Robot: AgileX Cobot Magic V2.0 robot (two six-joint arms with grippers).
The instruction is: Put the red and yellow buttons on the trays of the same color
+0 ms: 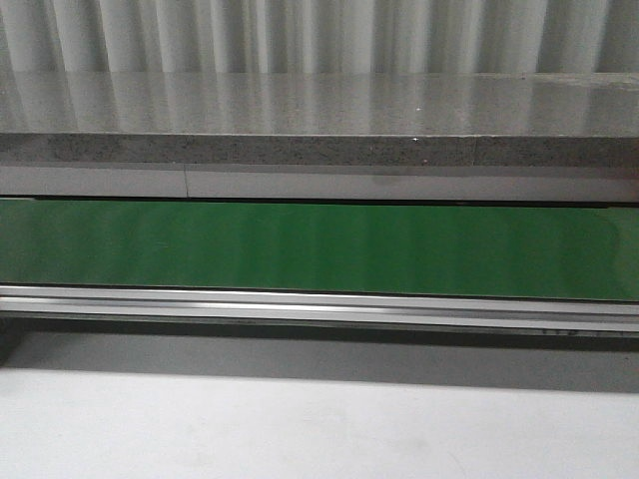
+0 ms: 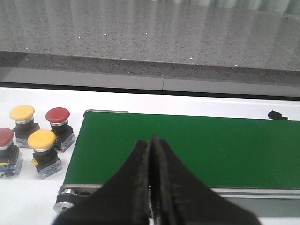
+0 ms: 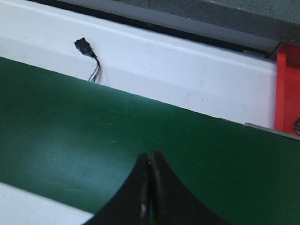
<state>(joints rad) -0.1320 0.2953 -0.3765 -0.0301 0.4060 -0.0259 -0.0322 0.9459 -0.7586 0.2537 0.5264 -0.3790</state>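
Both tools are pressed together on nothing. In the left wrist view the left tool [image 2: 151, 187] hangs over the near edge of the flat green conveyor belt [image 2: 197, 150], its black fingers touching along their length. The right tool [image 3: 150, 192] hangs likewise over the belt in its own view.

Four mushroom-capped push buttons on dark square bases stand upright on the white table [image 2: 28, 197], clustered just off the belt's end, at about ten o'clock from the left tool: a yellow one [image 2: 22, 113], a red one [image 2: 57, 115] beside it, a second yellow one [image 2: 41, 139] nearer, and a second red one [image 2: 4, 137] cut by the frame edge. Only the left arm's camera shows them, so the left arm seems nearer.

At about two o'clock from the right tool, a red plastic tray edge [image 3: 287, 89] shows. No yellow tray is in view.
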